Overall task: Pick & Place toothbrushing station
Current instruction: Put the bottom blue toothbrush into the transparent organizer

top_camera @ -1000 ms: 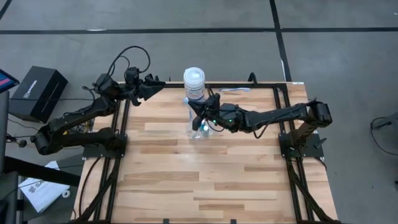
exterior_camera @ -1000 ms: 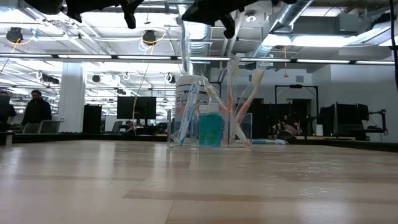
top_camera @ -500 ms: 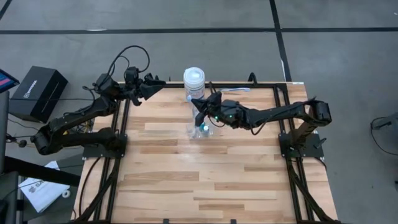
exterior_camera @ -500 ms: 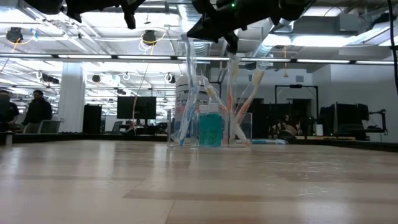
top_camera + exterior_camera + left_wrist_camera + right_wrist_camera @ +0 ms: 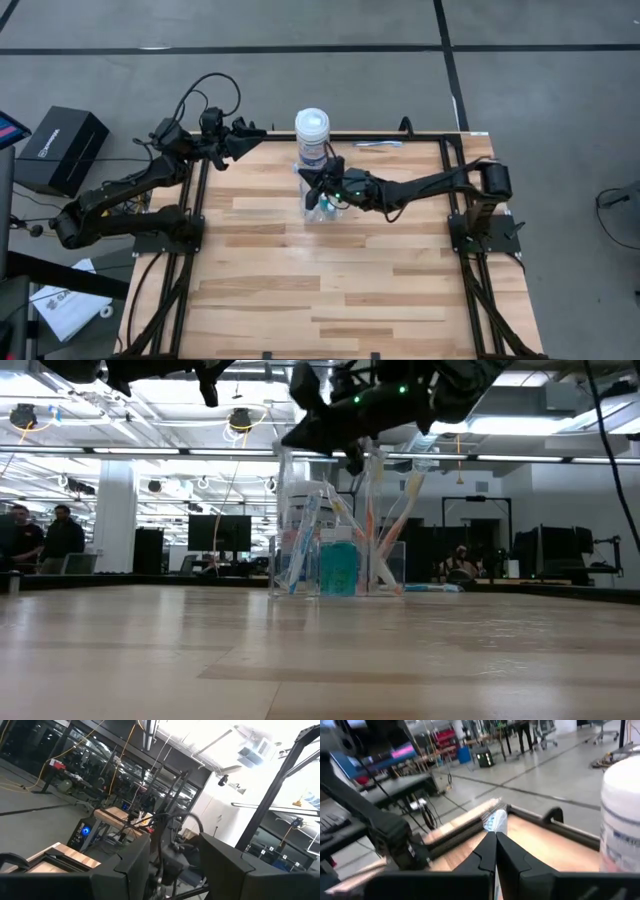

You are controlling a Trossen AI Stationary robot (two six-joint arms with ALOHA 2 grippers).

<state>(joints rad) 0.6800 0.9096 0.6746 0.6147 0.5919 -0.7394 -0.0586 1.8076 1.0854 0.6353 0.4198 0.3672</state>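
I am working over the toothbrushing station, a small see-through holder standing upright toward twelve o'clock on the bench, just centre-side of the white jar. Seen level, it is carrying a small bottle of teal liquid and several thin toothbrushes leaning outward like a fan.

My right tool is hovering directly above those brush tops. In its wrist view the two fingers are pressed together around a pale blue-and-white brush head, so I judge it is gripping one toothbrush.

To do this well, I am aiming to keep the brush vertical over an open slot, lower slowly, and avoid nudging the light holder or the jar beside it.

My left tool is waiting at the bench's eleven o'clock corner, fingers spread apart and empty.
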